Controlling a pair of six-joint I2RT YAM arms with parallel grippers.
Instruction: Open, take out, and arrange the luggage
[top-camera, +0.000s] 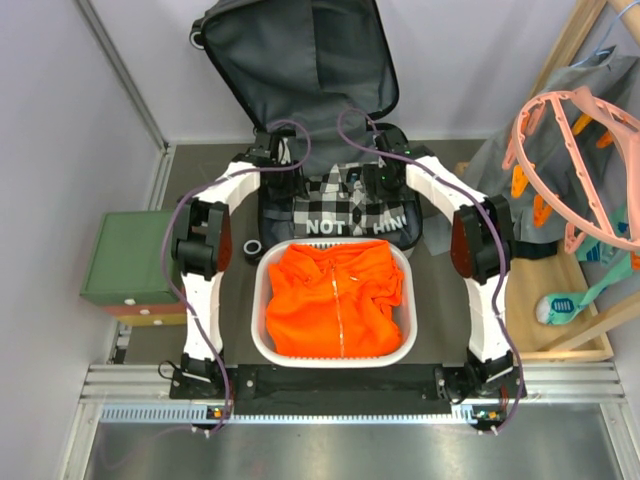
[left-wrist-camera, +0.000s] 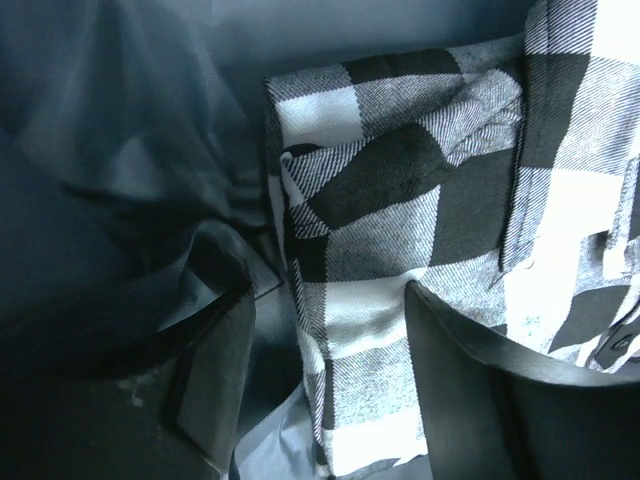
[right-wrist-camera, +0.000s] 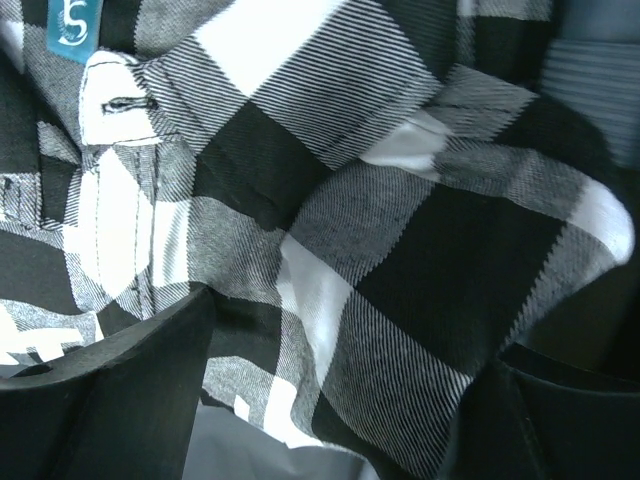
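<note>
Top external view: the luggage (top-camera: 300, 60) stands at the far middle of the table (top-camera: 440, 330), just beyond both wrists. It is open. Its lid is raised toward the back wall and shows only loose, creased dark grey lining. The lower half lies flat under the arms. The outer shell and its print cannot be seen from here.

Progress, as judged from this arrangement: opening is done and taking out is partly done. An orange zip-front garment (top-camera: 335, 300) is folded in the white basket (top-camera: 262, 280), which sits just in front of the suitcase between the two arms. A black-and-white checked shirt (top-camera: 350, 210) with white lettering lies across the near part of the lower half. It has yet to be lifted out and arranged.

Left wrist view: the left gripper (left-wrist-camera: 315, 320) has its jaws released and set astride the shirt's folded edge. Grey lining shows in the gap between the fabric and the outer finger.

Right wrist view: the right gripper (right-wrist-camera: 350, 340) has its jaws spread wide, and a bunched fold of the same shirt fills the space between them. They do not look clenched on it.

Surroundings: green-topped stacked boxes (top-camera: 125, 255) sit well to the left of the suitcase. Pink and orange clothes hangers (top-camera: 570, 150) hang over a wooden rack on the right.
</note>
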